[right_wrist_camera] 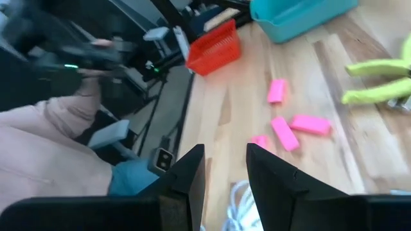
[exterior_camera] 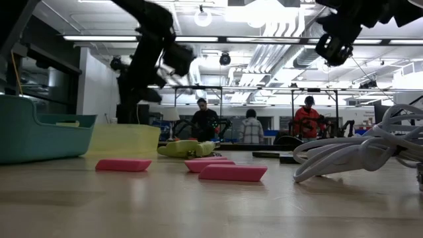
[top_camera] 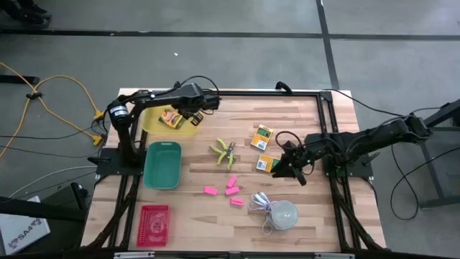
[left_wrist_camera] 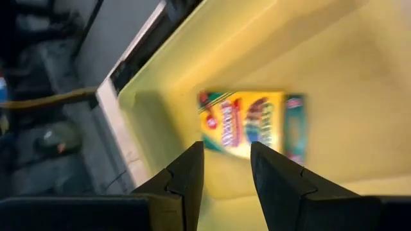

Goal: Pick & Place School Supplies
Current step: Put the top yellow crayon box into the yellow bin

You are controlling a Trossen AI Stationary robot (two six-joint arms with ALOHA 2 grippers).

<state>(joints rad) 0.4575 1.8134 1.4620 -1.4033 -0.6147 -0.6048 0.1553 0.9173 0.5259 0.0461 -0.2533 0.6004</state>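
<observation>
Left claw (top_camera: 202,101), fingers apart, hovers over the yellow tray (top_camera: 152,122); right claw (top_camera: 293,170), seemingly parted, beside a crayon box (top_camera: 267,163).

Overhead camera looks down at a slant; low camera faces level across the light wooden slatted table (top_camera: 237,137); wrist cameras look past their fingers.

On my feed, the desk (top_camera: 309,216) carries a yellow tray (top_camera: 152,124) under the left pincer (top_camera: 192,115), two crayon boxes (top_camera: 263,136) beside the right pincer (top_camera: 291,170), pliers (top_camera: 225,152), pink erasers (top_camera: 231,183), teal bin (top_camera: 162,165), red basket (top_camera: 153,224).
</observation>
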